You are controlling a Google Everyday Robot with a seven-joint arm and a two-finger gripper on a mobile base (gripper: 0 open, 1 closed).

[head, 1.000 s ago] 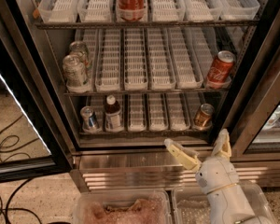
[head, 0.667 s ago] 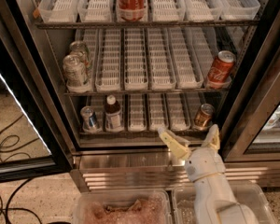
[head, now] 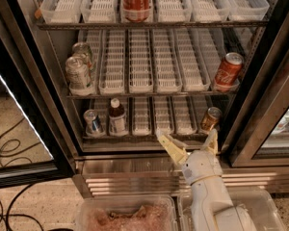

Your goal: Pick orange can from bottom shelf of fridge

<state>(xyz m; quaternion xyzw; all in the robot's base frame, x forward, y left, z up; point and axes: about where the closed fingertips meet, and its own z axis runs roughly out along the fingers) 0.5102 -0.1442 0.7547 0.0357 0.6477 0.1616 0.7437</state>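
The fridge (head: 130,170) stands open. Its bottom shelf (head: 141,115) carries three things: one orange can (head: 211,119) at far right, one bottle (head: 117,117) and one blue-silver can (head: 93,122) at left. The gripper (head: 187,135) hangs just before the shelf, fingers (head: 169,148) spread, empty, near the orange can

Around the gripper (head: 186,136), low right of centre: a brown bottle (head: 117,116) and a blue-silver can (head: 92,122) sit up-left, two pale cans (head: 79,74) higher left, red cola cans (head: 228,71) above, black cables (head: 5,148) far left, clear bins (head: 86,214) below.
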